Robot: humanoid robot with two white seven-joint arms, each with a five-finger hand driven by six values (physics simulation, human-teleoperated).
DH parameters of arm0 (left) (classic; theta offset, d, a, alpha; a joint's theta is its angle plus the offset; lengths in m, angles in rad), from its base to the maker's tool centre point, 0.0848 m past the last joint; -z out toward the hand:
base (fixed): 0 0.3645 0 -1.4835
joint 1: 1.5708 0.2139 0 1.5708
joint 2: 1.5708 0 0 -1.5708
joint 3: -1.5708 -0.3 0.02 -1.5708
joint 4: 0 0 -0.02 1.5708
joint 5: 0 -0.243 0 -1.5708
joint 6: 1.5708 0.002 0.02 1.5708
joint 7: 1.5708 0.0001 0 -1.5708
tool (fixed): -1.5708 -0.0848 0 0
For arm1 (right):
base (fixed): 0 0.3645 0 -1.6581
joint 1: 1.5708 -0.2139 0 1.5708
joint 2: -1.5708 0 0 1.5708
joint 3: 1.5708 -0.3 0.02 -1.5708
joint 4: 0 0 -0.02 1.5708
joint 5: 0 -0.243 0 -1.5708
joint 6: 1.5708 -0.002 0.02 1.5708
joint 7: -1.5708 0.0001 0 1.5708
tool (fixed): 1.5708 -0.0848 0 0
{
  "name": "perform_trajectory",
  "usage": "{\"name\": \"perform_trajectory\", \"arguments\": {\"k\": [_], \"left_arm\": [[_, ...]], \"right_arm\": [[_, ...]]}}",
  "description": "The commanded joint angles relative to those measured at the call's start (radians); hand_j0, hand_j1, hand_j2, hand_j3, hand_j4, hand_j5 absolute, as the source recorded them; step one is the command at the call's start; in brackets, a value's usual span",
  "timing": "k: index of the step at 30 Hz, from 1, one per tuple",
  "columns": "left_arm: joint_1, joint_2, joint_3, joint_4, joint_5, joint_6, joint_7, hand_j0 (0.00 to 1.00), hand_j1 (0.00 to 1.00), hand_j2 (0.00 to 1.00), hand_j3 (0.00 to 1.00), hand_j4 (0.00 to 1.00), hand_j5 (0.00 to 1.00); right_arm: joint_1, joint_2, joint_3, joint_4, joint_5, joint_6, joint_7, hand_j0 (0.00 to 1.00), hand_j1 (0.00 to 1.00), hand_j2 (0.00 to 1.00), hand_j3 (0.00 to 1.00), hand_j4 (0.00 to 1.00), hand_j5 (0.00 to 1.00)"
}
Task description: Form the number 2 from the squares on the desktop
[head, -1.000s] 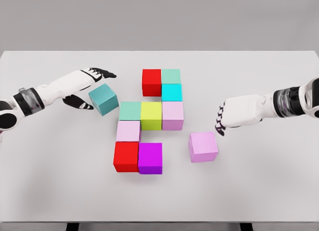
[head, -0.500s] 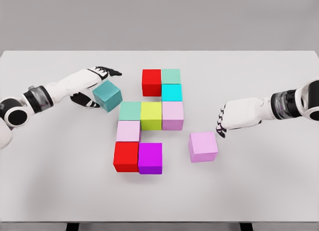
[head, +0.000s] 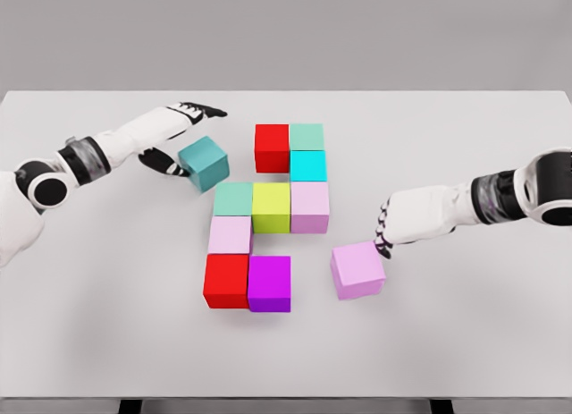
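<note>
On the pale grey counter (head: 107,325), 9 cubes sit packed edge to edge in a partial figure whose long axis runs away from the camera, from near to far. The far row has a red cube (head: 272,147) with a mint cube (head: 307,137) touching its right side, and a cyan cube (head: 308,166) sits just in front of the mint one. The middle row reads green cube (head: 233,199), yellow-green cube (head: 271,207), pink cube (head: 310,207). A pale pink cube (head: 230,236) sits in front of the green one, and the near row holds a second red cube (head: 226,281) and a purple cube (head: 269,283).

2 cubes lie loose. A teal cube (head: 205,163), turned off the grid's lines, sits just up-left of the green cube; the left hand (head: 175,139) brackets it, fingers spread wide, upper fingers stretched above it and the thumb against its left side. A lilac cube (head: 357,270), slightly rotated, rests right of the purple cube, apart from it. The right hand (head: 393,224) has its curled fingertips at the lilac cube's far top edge, not closed around it.

Behind the counter is a plain grey wall (head: 286,34).
</note>
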Motion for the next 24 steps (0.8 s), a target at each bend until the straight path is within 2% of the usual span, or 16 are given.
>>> {"name": "perform_trajectory", "arguments": {"k": [1,6,10,14,18,22,24], "left_arm": [[-0.003,-0.021,0.001,0.029,0.0,0.001,0.0,1.0,1.0,1.0,1.0,1.0,1.0],[-0.031,-0.05,0.001,0.075,0.0,0.001,0.0,1.0,1.0,1.0,1.0,1.0,1.0],[-0.058,-0.08,0.001,0.126,0.0,0.001,0.0,1.0,1.0,1.0,1.0,1.0,1.0],[-0.074,-0.103,0.003,0.159,-0.002,0.001,0.0,1.0,1.0,1.0,1.0,1.0,1.0],[-0.101,-0.117,0.003,0.202,-0.005,0.001,0.0,1.0,1.0,1.0,1.0,1.0,1.0],[-0.121,-0.137,0.005,0.241,-0.003,0.001,0.0,1.0,1.0,1.0,1.0,1.0,1.0],[-0.133,-0.149,0.008,0.27,-0.003,0.001,0.0,1.0,1.0,1.0,1.0,1.0,1.0]], "right_arm": [[0.0,-0.002,0.0,-0.022,-0.004,0.0,0.004,0.53,0.53,0.53,0.53,0.53,0.53],[0.0,-0.011,0.0,-0.034,-0.007,0.0,0.004,0.53,0.53,0.53,0.53,0.53,0.53],[0.002,-0.057,0.0,-0.035,-0.013,0.0,-0.001,0.53,0.53,0.53,0.53,0.53,0.53],[0.038,-0.077,0.0,-0.042,-0.043,0.0,-0.016,0.53,0.53,0.53,0.53,0.53,0.53],[0.057,-0.106,-0.001,-0.054,-0.044,0.0,-0.154,0.53,0.53,0.53,0.53,0.53,0.53],[0.057,-0.154,-0.007,-0.097,-0.066,0.0,-0.184,0.53,0.53,0.53,0.53,0.53,0.53],[0.058,-0.168,-0.006,-0.098,-0.067,0.0,-0.233,0.53,0.53,0.53,0.53,0.53,0.53]]}}
